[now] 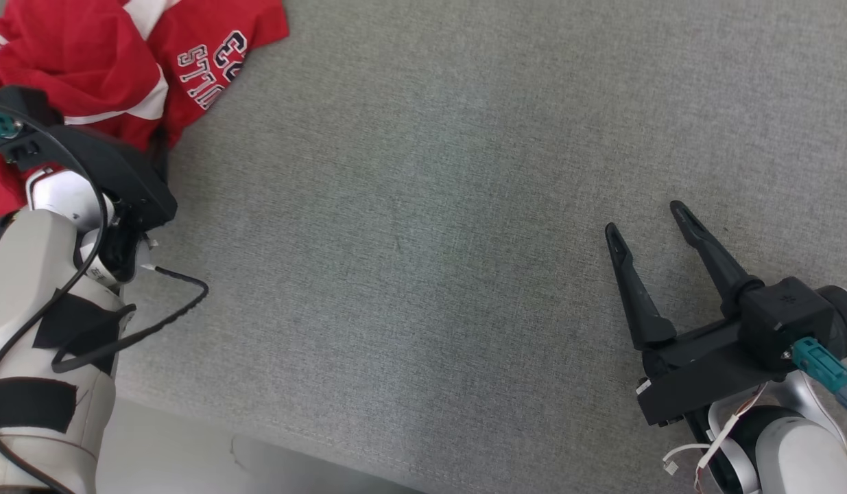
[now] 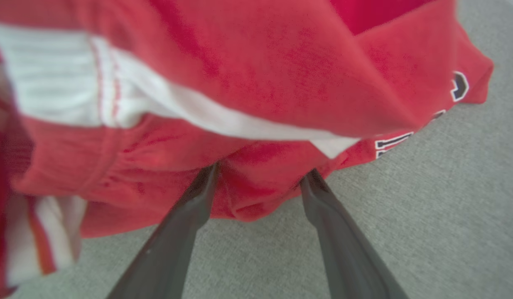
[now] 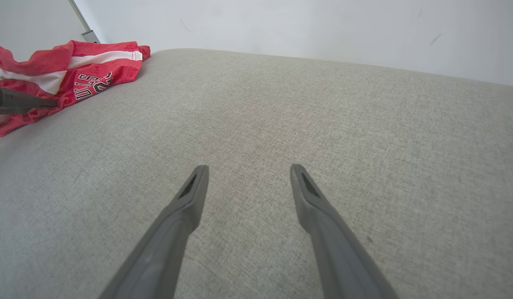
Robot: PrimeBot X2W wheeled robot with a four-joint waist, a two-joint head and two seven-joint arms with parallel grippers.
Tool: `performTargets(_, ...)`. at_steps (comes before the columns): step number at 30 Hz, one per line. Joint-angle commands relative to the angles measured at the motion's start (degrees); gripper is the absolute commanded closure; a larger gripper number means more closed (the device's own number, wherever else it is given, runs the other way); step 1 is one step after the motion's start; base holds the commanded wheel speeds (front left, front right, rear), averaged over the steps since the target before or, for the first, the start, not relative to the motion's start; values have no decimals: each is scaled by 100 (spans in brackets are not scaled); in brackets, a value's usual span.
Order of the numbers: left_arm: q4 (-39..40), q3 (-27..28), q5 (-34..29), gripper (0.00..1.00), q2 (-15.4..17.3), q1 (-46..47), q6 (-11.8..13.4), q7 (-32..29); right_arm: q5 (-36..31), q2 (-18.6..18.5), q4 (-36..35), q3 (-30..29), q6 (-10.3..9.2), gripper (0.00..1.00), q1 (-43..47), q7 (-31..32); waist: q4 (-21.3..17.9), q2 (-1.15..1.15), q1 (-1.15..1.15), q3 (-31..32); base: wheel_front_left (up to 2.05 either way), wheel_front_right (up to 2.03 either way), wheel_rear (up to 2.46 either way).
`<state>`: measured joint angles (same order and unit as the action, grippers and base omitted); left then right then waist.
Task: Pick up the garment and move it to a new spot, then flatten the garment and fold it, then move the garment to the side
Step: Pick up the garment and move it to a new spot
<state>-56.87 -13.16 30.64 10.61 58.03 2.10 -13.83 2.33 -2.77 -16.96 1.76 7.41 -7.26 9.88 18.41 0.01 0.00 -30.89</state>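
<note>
**Left end effector open at the edge of a bunched red garment**

Two dark fingers of the left end effector (image 2: 263,169) rise from the bottom of the left wrist view, spread wide and holding nothing. Their tips meet the lower hem of the garment (image 2: 281,74), and a soft fold of red cloth bulges between them.

The garment (image 1: 87,62) is red with white stripes and dark, white-edged lettering. It lies crumpled on the grey fabric worktop (image 1: 430,240), at about 10 o'clock in the head view and partly cut off by that view's edge. What shows of it runs roughly from 7 o'clock to 1 o'clock, and the lettered corner points toward 1 o'clock.

The pale left forearm (image 1: 39,309), patched with black tape, comes up from 8 o'clock. Its dark wrist reaches over the garment's near edge, and a black cable (image 1: 156,322) loops beside it.

The right end effector (image 1: 644,218) sits at about 4 o'clock, well apart from the garment, over bare worktop. Its fingers point toward 11 o'clock. In the right wrist view they are spread apart with nothing between them (image 3: 249,167). The garment (image 3: 52,79) lies far off at 10 o'clock there, with one left finger (image 3: 19,104) across it and a pale wall (image 3: 302,25) behind.
</note>
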Motion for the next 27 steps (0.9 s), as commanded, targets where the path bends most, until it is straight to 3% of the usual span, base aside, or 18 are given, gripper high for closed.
performTargets(1,-30,10,-16,51,49,74,34,52,-17,-24,-41,-19,15,0,-15,0,-55,-1,0,-78,0,0,0)
performTargets(2,-49,20,-10,67,49,97,50,101,-18,-24,-50,-34,15,0,-9,1,-56,-1,0,-93,0,0,0)
performTargets(3,-65,24,-10,100,53,116,71,140,-10,-24,-57,-48,15,0,-6,5,-58,-1,0,-109,0,0,0)
performTargets(7,-154,-27,-104,100,155,228,150,439,45,-24,-24,-74,15,0,-81,-15,-34,-1,0,-145,0,0,0)
performTargets(15,-248,-137,-202,100,116,433,68,826,160,-24,215,28,15,0,-201,-129,20,-1,0,135,0,0,0)
performTargets(27,326,-307,-174,100,-94,644,-247,1176,728,-24,930,177,15,0,-390,-660,-256,-1,0,955,0,0,0)
